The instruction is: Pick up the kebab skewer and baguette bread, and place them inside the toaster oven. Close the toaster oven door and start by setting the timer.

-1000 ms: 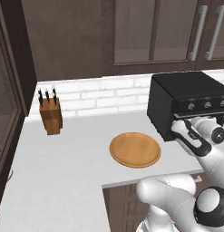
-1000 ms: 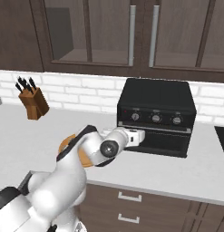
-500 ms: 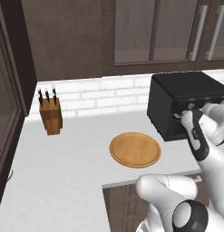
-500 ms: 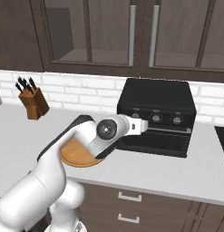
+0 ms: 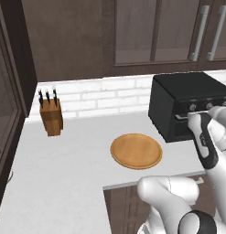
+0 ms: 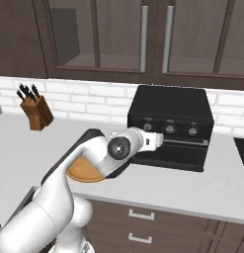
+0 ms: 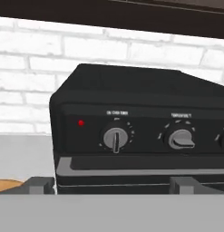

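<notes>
The toaster oven [image 6: 170, 126] sits on the counter [image 5: 78, 155] against the brick wall, its door [image 6: 168, 154] shut beneath a row of knobs. In the hand view the leftmost knob [image 7: 115, 137] lies straight ahead, with a small red light [image 7: 80, 123] to its left. The gripper [image 7: 112, 185] hangs just in front of the oven's left end, its fingers [image 7: 40, 184] spread wide and holding nothing. A round wooden plate [image 5: 136, 150] lies bare on the counter left of the oven, and a knife block [image 5: 51, 116] stands farther left, near the wall
</notes>
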Tool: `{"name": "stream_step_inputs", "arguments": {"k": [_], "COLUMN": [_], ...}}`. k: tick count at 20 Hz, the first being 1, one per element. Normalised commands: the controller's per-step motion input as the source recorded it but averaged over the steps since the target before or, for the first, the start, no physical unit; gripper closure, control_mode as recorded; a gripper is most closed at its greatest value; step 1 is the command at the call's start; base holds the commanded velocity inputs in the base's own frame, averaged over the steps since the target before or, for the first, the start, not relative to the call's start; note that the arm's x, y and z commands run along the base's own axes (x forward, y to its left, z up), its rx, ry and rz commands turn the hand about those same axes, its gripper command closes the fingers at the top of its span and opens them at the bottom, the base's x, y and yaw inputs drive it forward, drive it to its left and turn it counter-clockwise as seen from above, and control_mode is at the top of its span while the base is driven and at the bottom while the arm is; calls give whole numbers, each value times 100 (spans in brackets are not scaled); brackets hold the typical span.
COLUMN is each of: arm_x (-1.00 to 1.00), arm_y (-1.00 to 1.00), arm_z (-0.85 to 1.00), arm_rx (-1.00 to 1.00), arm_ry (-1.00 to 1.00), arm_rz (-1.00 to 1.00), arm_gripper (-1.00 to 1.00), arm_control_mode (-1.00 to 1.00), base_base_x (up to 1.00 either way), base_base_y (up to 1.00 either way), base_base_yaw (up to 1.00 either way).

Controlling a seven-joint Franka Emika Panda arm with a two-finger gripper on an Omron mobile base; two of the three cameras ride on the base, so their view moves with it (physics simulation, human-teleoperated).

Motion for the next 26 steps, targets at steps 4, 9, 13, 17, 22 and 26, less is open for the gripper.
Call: {"name": "stream_step_inputs", "arguments": {"k": [4,9,13,17,22,26], "arm_x": [0,0,17,34,7,13], "arm_y": [-12,-18,-16,-5,0,0], "arm_z": [-4,-4,0,0,-6,-3], "arm_rx": [0,0,0,0,0,0], "arm_ry": [-22,-12,0,0,-5,-13], "arm_rz": [0,1,0,0,1,0], "arm_gripper": [-100,-100,-100,-100,-100,-100], "arm_control_mode": [-100,-100,-100,-100,-100,-100], "base_base_x": [0,0,0,0,0,0], "base_base_y": [0,0,0,0,0,0], "base_base_yaw": [0,0,0,0,0,0]}}
